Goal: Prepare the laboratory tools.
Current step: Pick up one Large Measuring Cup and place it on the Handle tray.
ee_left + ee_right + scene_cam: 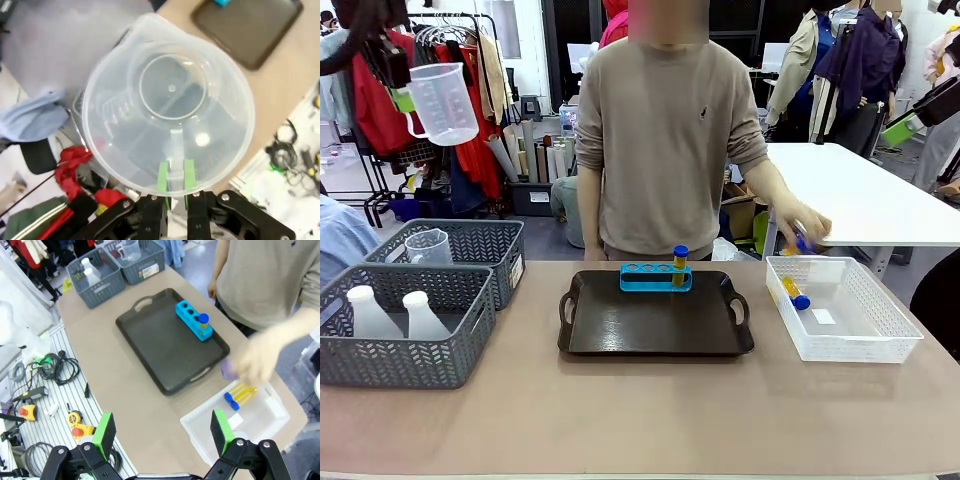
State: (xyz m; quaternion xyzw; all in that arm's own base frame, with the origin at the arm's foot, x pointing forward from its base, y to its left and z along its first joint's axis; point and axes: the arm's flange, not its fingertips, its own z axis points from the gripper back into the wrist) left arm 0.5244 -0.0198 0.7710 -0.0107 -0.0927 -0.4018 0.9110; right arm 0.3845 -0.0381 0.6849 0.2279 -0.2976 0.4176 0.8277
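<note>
Front view: my left claw [405, 100], upper left of the frame, pinches the handle of a clear plastic measuring beaker [445, 103] and holds it upright in the air, high above the table [620, 420]. Left wrist view: the green pads [162, 176] are pressed onto the handle strip, and the beaker's open mouth faces the camera. Right wrist view: my right claw [163, 431], at the bottom edge, is spread wide with nothing between its pads. At centre of the front view a dark rectangular tray with handles [650, 335] lies on the table. A blue four-hole rack [655, 277] stands at the tray's far edge, with one blue-capped yellow tube [680, 262] upright in its rightmost hole. Right of the tray, a white mesh basket [880, 345] holds two more tubes [793, 291] lying in its far left corner. The person's hand [805, 230], blurred, is above that corner, with a bluish smear at the fingers that I cannot identify. Lower left, the near grey woven-pattern basket [400, 365] holds two translucent white conical flasks [370, 312]. The far grey basket [485, 240] holds a second clear beaker [428, 247].
</note>
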